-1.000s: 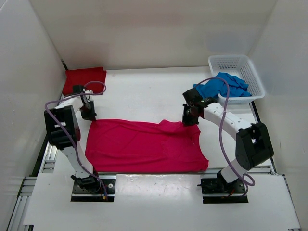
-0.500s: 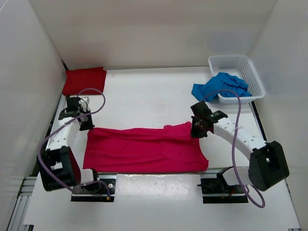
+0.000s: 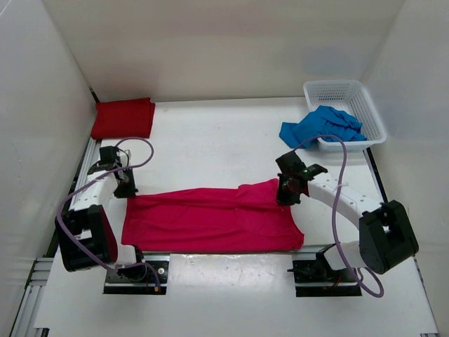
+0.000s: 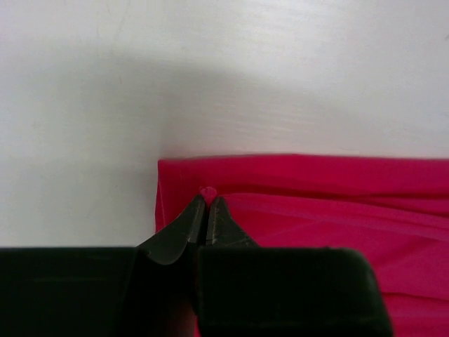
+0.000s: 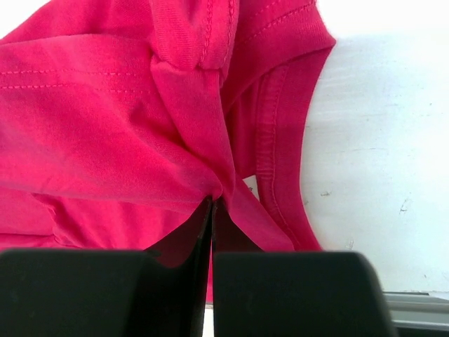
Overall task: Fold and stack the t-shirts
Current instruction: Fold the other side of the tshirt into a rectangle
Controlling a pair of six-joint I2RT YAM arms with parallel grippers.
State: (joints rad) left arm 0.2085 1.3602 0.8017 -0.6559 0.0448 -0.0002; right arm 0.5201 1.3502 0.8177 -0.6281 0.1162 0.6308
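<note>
Pink shirt [image 3: 210,219]: light, limp, best held at edges; left jaws seemingly pinch its far corner, right jaws pinch a bunched fold.

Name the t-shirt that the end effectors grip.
The bright pink-magenta fabric t-shirt, spread out: the left end effector and right end effector pinch its far edge. The dark red t-shirt lies folded apart; the bright blue t-shirt spills from the white mesh basket.
</note>
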